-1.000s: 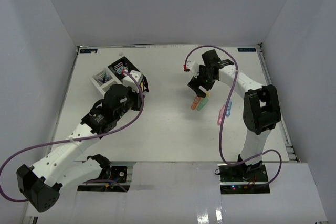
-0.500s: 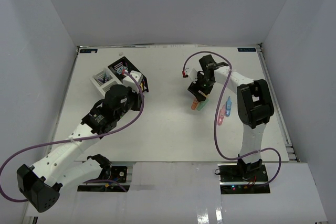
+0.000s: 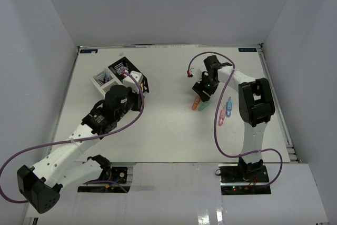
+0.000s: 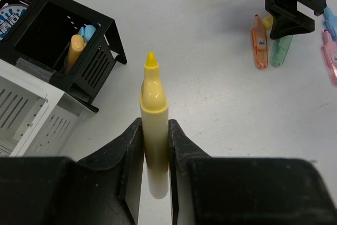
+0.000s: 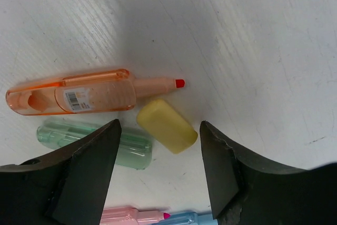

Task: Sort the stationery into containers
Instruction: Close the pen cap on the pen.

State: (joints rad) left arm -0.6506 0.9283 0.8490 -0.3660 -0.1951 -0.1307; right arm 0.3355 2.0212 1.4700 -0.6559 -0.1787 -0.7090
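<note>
My left gripper is shut on an uncapped yellow highlighter, tip pointing away, held beside the black compartment that holds an orange and a blue highlighter. The blue-white tub sits in the other black compartment. My right gripper is open, its fingers on either side of a loose yellow cap on the table. Round it lie an uncapped orange highlighter, a green one, a pink one and a blue one.
The organiser cluster stands at the far left of the table, with a white compartment nearest my left wrist. The highlighters lie in a group right of centre, the pink and blue ones close to the right arm.
My right gripper has shifted a little to the right and come down over the yellow cap among the highlighters. The left arm and its yellow highlighter have not moved.
</note>
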